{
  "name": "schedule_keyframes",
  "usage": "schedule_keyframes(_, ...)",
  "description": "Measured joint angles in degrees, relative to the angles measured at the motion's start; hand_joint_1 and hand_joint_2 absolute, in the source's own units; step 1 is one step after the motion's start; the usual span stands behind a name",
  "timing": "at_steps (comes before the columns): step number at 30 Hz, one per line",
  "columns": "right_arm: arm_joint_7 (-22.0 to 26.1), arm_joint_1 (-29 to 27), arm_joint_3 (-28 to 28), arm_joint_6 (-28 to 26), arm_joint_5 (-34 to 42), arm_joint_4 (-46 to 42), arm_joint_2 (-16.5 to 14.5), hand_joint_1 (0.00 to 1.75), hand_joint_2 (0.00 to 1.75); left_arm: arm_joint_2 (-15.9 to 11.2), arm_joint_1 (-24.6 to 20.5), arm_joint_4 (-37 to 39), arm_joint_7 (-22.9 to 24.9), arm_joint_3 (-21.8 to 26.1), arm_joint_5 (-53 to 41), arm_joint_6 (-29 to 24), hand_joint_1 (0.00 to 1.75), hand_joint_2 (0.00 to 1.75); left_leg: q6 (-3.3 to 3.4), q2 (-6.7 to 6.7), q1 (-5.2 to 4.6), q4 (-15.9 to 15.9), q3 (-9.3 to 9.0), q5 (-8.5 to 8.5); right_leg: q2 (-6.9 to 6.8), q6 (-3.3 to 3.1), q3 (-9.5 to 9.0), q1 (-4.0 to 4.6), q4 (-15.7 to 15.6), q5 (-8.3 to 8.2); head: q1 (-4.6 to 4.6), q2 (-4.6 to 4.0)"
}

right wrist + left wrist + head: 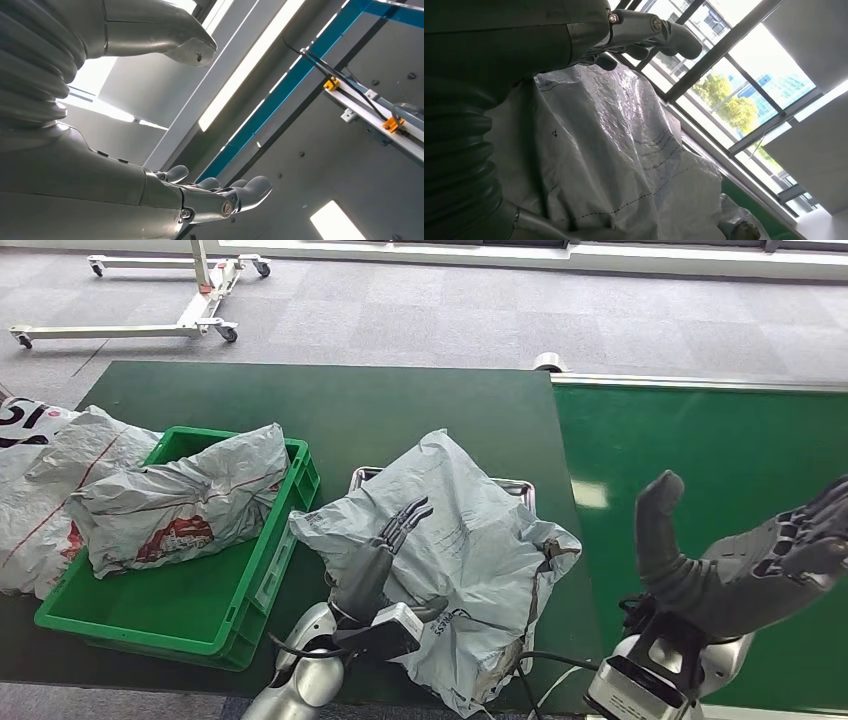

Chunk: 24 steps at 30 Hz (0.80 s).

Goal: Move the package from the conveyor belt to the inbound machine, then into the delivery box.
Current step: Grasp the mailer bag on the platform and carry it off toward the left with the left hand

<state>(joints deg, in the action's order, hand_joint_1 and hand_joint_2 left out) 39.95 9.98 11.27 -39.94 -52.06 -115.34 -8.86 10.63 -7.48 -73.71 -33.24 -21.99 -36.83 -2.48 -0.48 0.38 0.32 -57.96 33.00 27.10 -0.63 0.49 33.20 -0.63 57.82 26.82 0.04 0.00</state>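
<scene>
A crumpled grey package [480,530] lies on a metal tray [517,486] in the middle of the dark green table. My left hand [385,555] lies against the package's near left side, its fingers [408,515] stretched straight over the top and its thumb low on the bag. In the left wrist view the package [624,150] sits between the fingers [654,30] and the thumb, and nothing is curled around it. My right hand [745,565] hovers palm up over the bright green conveyor belt [700,440], fingers spread and empty; the right wrist view shows this hand [150,195] against the ceiling.
A green crate [268,580] stands left of the tray with another grey package [180,500] in it. More grey bags [40,480] lie beyond the crate at the table's left end. A white wheeled frame [190,310] stands on the carpet behind the table.
</scene>
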Motion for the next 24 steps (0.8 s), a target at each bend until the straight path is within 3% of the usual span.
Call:
schedule_keyframes(9,0.0,1.0,-0.1,0.0,1.8,0.7,-0.6,0.00,1.75,0.8,-3.8,9.2,1.0,-4.0,-5.1,3.2,0.00,1.75,0.01,-0.01,-0.01,0.0,0.00,-0.01,-0.02,0.01,-0.04,-0.02,0.0,-0.01,0.00,0.00)
schedule_keyframes(10,0.0,1.4,-0.1,0.0,1.7,1.0,-0.8,0.00,1.75,1.2,-4.6,11.1,0.8,-4.8,-5.5,3.5,0.10,1.75,0.01,-0.02,-0.01,0.0,0.00,-0.01,-0.02,0.01,-0.05,-0.02,0.0,-0.01,0.00,0.00)
schedule_keyframes(13,0.0,2.1,-0.1,0.0,1.3,2.0,-1.7,0.00,1.75,2.2,-6.8,16.6,0.1,-7.1,-6.7,3.9,1.36,1.75,0.01,-0.02,-0.01,0.0,-0.01,-0.01,-0.02,0.02,-0.06,-0.02,0.0,-0.02,-0.01,0.00)
schedule_keyframes(14,0.0,2.2,-0.1,0.0,1.2,2.2,-1.9,0.00,1.75,2.6,-7.4,18.2,-0.1,-7.9,-6.9,3.9,1.70,1.75,0.01,-0.03,-0.01,0.0,-0.01,-0.01,-0.02,0.02,-0.06,-0.02,0.0,-0.02,-0.01,0.00)
schedule_keyframes(24,0.0,1.9,-0.5,0.0,0.7,2.8,-2.7,0.00,1.75,3.5,-12.4,27.5,-1.1,-11.6,-7.7,2.7,1.75,1.75,0.01,-0.04,-0.01,0.0,-0.01,-0.01,-0.04,0.02,-0.08,-0.01,0.0,-0.01,0.00,0.00)
